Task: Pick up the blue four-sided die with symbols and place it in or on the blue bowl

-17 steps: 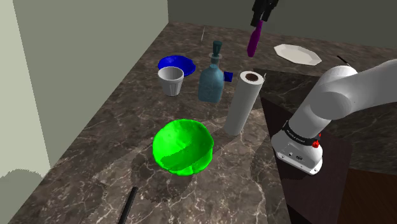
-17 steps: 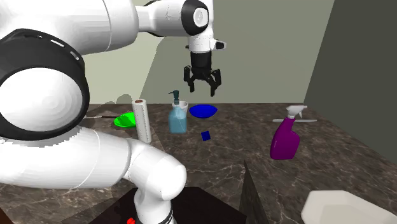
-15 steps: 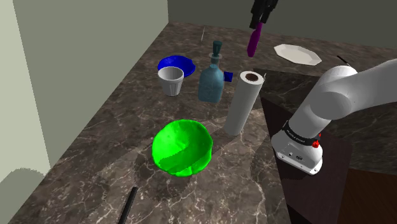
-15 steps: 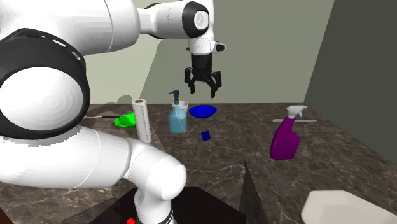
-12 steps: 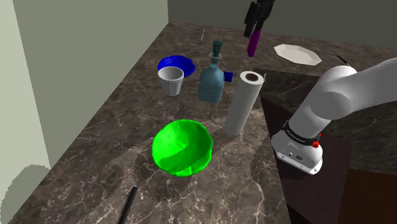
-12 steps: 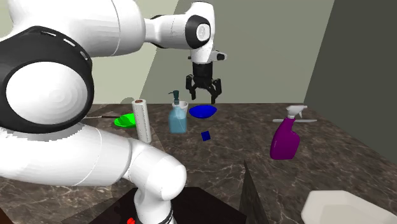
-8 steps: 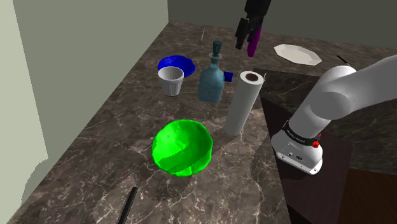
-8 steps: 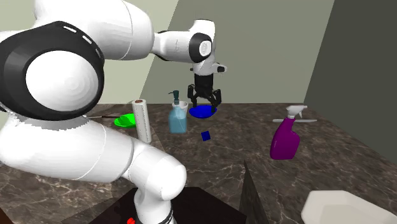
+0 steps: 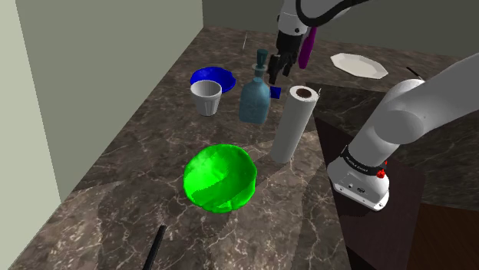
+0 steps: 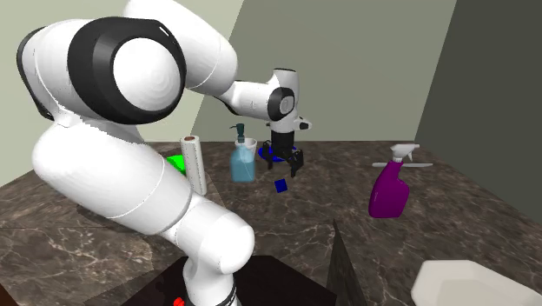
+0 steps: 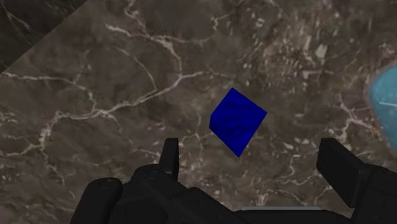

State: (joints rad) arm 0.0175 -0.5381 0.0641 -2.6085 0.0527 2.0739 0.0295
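The blue die [image 11: 237, 119] lies on the dark marble counter, just ahead of my open gripper [image 11: 254, 162] and between the lines of its two fingers, untouched. In the second exterior view the die [image 10: 280, 185] sits in front of the blue bowl [image 10: 271, 152], with the gripper [image 10: 287, 163] hanging low just above and behind it. In the shoulder view the gripper [image 9: 275, 67] hovers over the die [image 9: 275, 92], which peeks out beside the soap bottle; the blue bowl [image 9: 212, 77] lies to that view's left.
A blue soap bottle [image 9: 254, 96], a grey cup [image 9: 206, 97], a white paper roll [image 9: 292, 123] and a green bowl [image 9: 220, 176] stand nearby. A purple spray bottle [image 10: 389, 187] and a white plate [image 9: 358, 64] sit further off. Walls bound the counter.
The arm has swung down from high above the counter, bringing the gripper low over the die. The die and other objects have not moved.
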